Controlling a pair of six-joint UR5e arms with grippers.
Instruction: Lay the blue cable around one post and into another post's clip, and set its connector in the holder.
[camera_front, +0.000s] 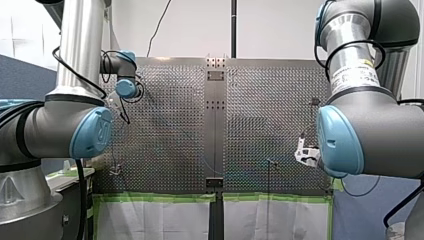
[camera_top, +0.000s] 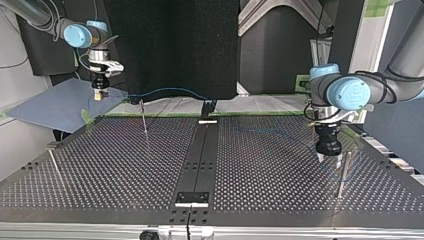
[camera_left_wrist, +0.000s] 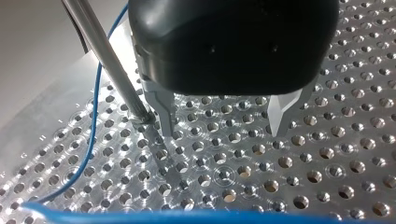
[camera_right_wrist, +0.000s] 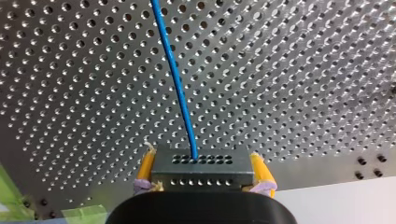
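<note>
Closest to my right wrist camera sits the dark multi-hole connector (camera_right_wrist: 201, 173), clamped between the yellow pads (camera_right_wrist: 147, 164) of my right gripper (camera_right_wrist: 202, 161). The blue cable (camera_right_wrist: 175, 70) leaves the connector's upper face and runs off over the perforated table (camera_right_wrist: 303, 70). In the top view this gripper hangs at ten o'clock, past the table's far edge and above a grey-blue sheet (camera_top: 50, 107). From it the cable arcs toward twelve o'clock, passing the tip of a slim post (camera_top: 144, 117) at eleven o'clock; I cannot tell whether it touches that post. My left gripper (camera_top: 329, 157) is at three o'clock, low over the table, just beside a steel post (camera_top: 341, 172). Its wrist camera shows the metal fingers (camera_left_wrist: 163, 109) standing apart over the holes, tips close to the surface. The steel post rises just beside one finger, and the cable bends past the post's outer side, apart from the fingers. A blurred stretch of cable crosses very near that lens.
</note>
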